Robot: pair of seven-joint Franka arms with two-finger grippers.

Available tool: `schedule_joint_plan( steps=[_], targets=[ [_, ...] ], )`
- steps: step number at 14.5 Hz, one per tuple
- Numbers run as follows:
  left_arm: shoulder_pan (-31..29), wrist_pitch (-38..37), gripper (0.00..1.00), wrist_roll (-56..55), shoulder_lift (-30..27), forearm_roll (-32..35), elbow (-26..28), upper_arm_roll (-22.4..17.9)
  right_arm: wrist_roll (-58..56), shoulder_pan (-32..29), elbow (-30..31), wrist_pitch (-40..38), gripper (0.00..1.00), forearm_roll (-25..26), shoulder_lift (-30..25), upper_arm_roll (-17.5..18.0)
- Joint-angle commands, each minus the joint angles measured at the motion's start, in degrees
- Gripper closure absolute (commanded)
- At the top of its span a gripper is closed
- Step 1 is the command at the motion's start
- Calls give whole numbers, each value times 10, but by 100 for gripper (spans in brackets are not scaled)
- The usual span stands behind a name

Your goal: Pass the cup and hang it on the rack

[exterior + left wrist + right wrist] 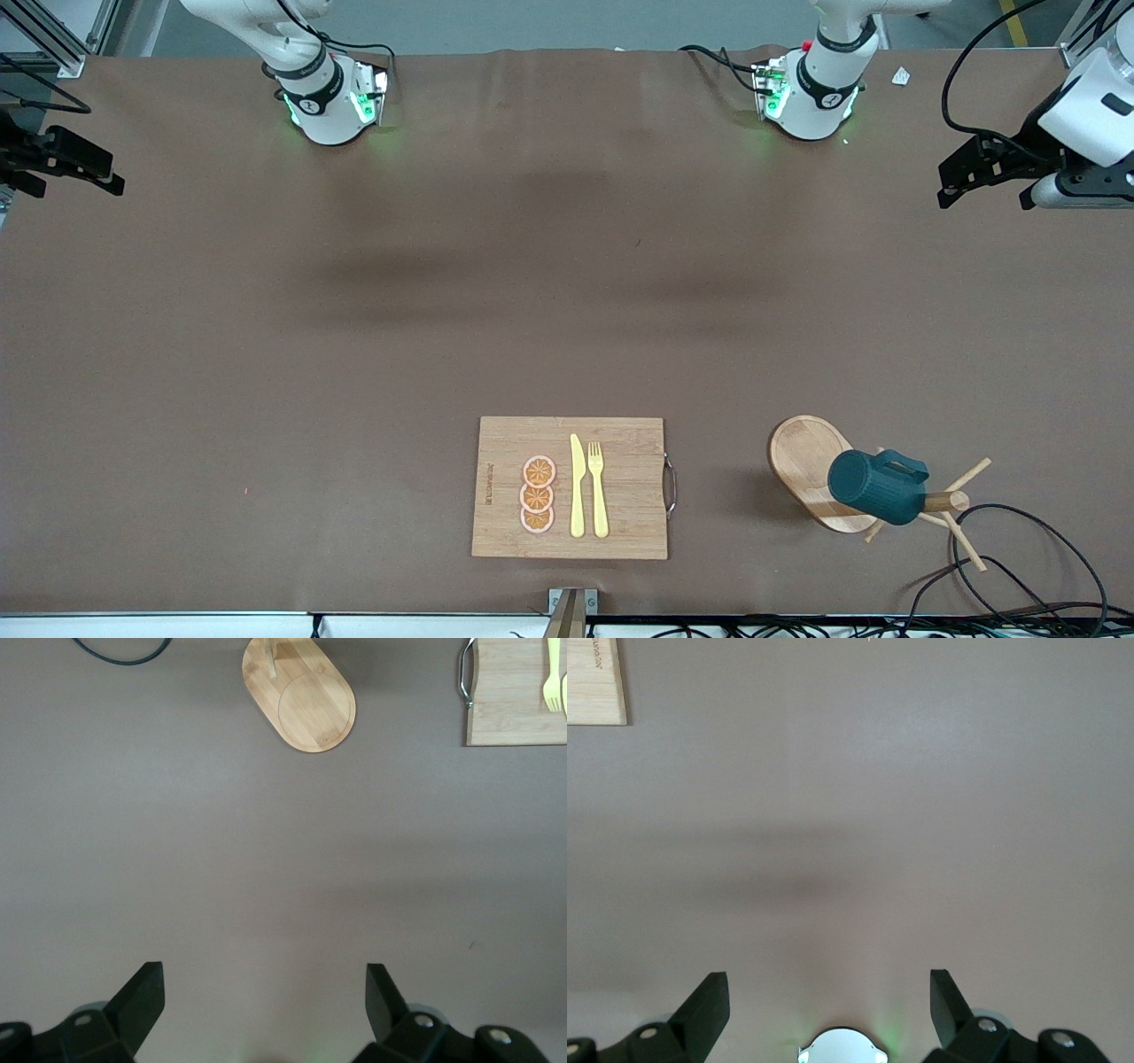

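Cup (877, 486): dark teal, ribbed, hanging on the rack, tilted, small handle up top; over the end of the base nearer the front camera.
Rack (804, 459): light wooden mug tree with an oval base, on the desk toward the left arm's end, close to the front edge; thin pegs sticking out past the cup; base also visible in the left wrist view (312, 702).
Cutting board (571, 487): rectangular wood, metal handle on the edge facing the rack, beside the rack and well apart from it, toward the middle of the desk.
On the board: three orange slices (538, 494) in a row, a yellow knife (577, 486) and a yellow fork (598, 487) side by side.
Left claw (266, 992): up over bare desk (354, 354), fingers spread wide, gripping nothing.
Right claw (830, 997): up over bare desk, fingers spread wide, gripping nothing.
Cable (1019, 567): black, looped on the desk near the rack's pegs.
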State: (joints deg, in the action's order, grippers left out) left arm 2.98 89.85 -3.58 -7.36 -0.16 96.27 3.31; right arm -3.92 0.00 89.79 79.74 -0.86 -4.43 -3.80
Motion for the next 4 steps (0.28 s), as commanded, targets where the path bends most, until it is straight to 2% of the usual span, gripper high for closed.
schedule_joint_plan(
  steps=[1, 4],
  targets=[
    [4, -17, 0, 9, 9, 3, -19, -1, 4, 2, 19, 4, 0, -5, -20, 0],
    [4, -18, 0, 2, 16, 3, -30, 3, 4, 2, 20, 4, 0, -5, -20, 0]
  ],
)
